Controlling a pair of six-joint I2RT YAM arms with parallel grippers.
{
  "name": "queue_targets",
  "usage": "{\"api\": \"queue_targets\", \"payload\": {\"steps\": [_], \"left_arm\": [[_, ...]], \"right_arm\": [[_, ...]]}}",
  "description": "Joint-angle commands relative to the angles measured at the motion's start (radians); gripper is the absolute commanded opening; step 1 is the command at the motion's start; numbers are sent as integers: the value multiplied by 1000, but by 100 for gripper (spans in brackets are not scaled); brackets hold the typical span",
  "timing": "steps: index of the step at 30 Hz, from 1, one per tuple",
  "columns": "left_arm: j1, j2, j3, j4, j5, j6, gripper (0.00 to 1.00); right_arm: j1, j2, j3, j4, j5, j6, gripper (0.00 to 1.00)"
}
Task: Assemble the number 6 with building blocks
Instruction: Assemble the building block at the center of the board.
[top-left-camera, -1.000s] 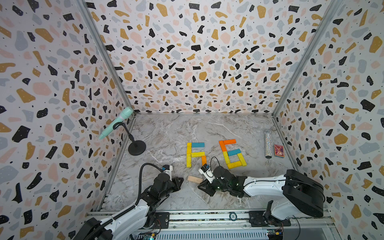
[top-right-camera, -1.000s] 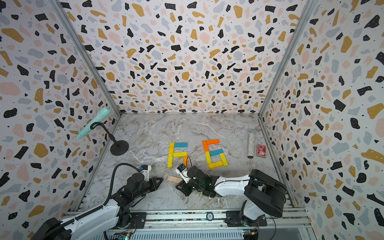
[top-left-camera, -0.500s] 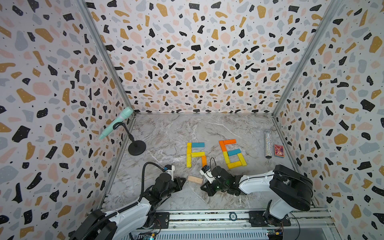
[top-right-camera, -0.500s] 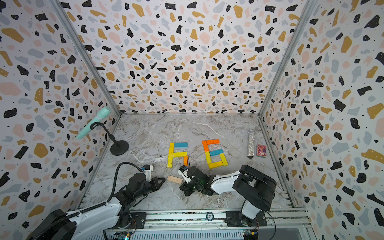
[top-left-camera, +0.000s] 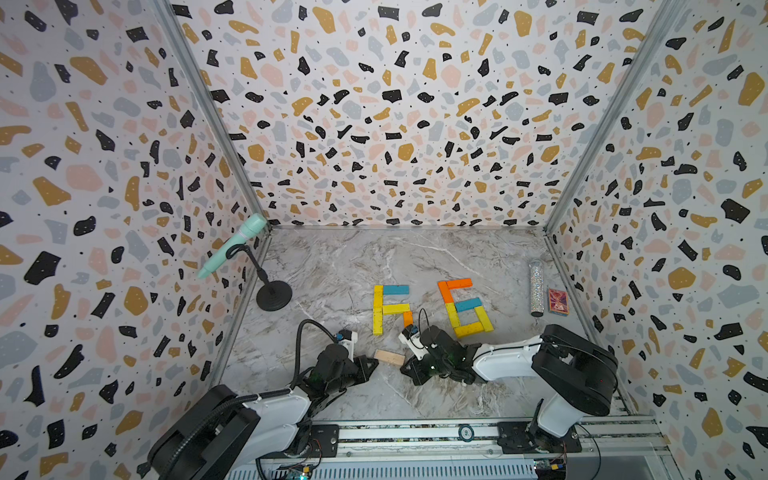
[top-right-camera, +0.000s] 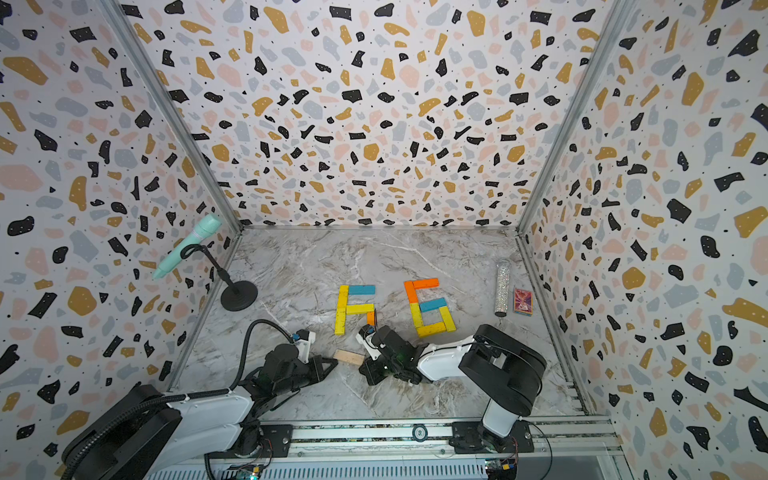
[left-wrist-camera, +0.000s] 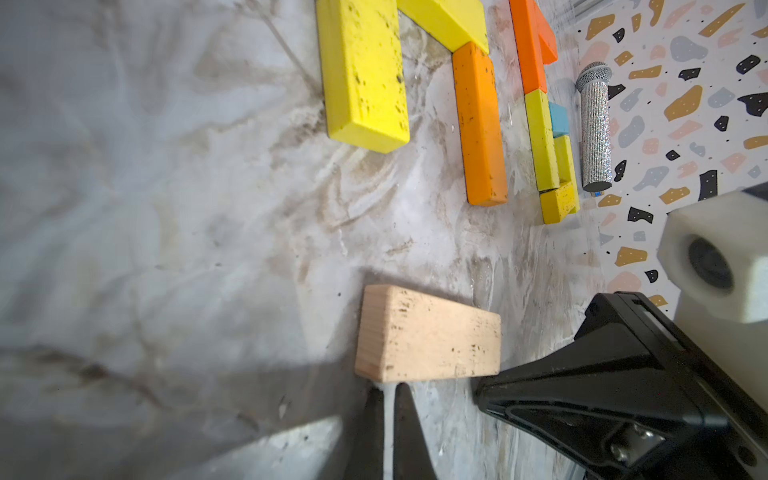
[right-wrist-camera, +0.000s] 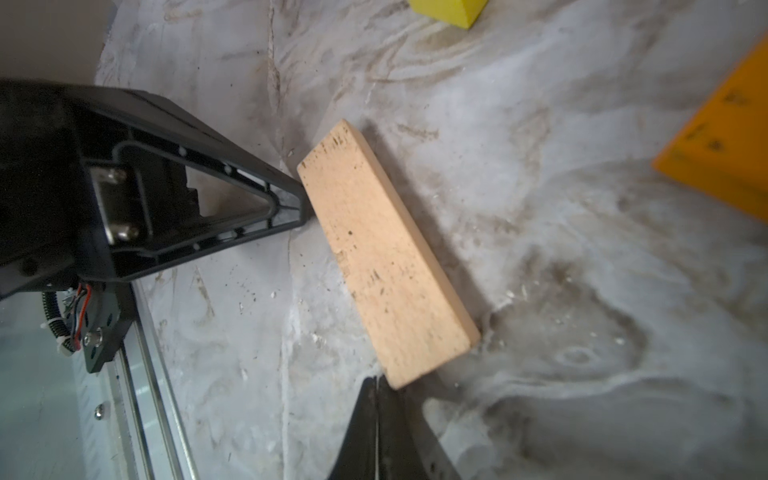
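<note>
**Bare wood plank bracketed by two closed end effectors**

Pale and unpainted, the one loose building block (top-left-camera: 389, 357) lies flat on the marble tabletop (top-left-camera: 332, 270), well back from the front rail and apart from both figures. My left end effector (top-left-camera: 372, 365) has its jaws pressed together, with the tip at one end of the plank, touching or nearly so. The right end effector (top-left-camera: 406, 366) is likewise closed, at the opposite end. Neither holds anything.

Beyond them, the unfinished figure (top-left-camera: 377, 309) has a yellow upright, blue top, yellow middle bar and short orange leg (top-left-camera: 408, 319), but no bottom bar. The finished 6 (top-left-camera: 452, 313) beside it looks whole.

I judge this the fetching of the closing piece. Next I must keep both end effectors closed, straighten the plank between their tips, and slide it along the table into place under the orange leg without nudging it.
</note>
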Motion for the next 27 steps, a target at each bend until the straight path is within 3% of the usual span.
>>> {"api": "queue_targets", "payload": {"steps": [1,14,27], "left_arm": [[-7,21,-2,-42,-20,32,0],[-7,19,-19,-42,-129,17,0],[-7,58,0,-21,-152,22,0]], "right_arm": [[-14,9,28,-52,23,-3,7],[-74,39,63,-48,-9,-47,8],[-78,90,82,-36,-6,-54,9]]}}
